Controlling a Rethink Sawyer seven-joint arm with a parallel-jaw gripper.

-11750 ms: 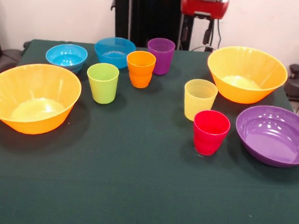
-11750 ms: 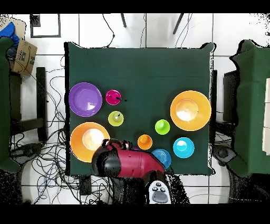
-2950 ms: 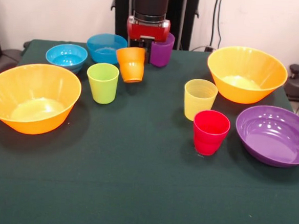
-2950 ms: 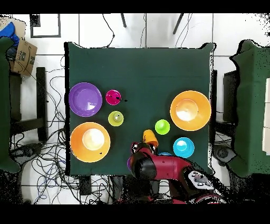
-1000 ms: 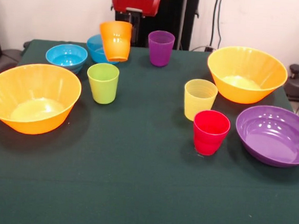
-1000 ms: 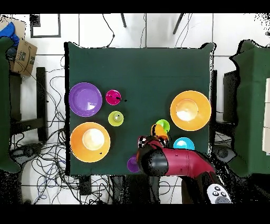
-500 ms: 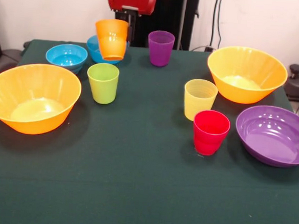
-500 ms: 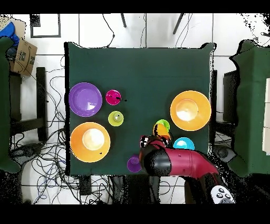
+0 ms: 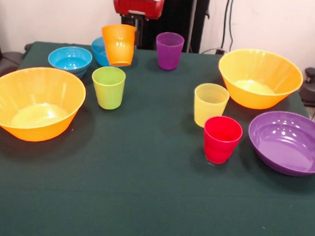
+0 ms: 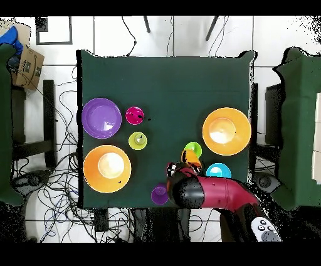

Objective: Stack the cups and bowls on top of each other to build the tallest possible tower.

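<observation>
Front view, from left to right: a large orange bowl (image 9: 33, 103) and a cyan bowl (image 9: 70, 58) lie to the left of the gripper (image 9: 133, 23), and the lime green cup (image 9: 108, 87) stands just below it. The gripper holds the orange cup (image 9: 119, 44) in the air, a little tilted, by its rim, in front of the deeper blue bowl (image 9: 100, 50). To its right stand the purple cup (image 9: 169, 50), the yellow cup (image 9: 210, 104), the red cup (image 9: 221, 138), the second orange bowl (image 9: 259, 77) and the purple bowl (image 9: 290, 142). I judge the step is carrying the first cup; the next move needs it centred over the lime green cup or a bowl before lowering. No writing or brand is readable.
</observation>
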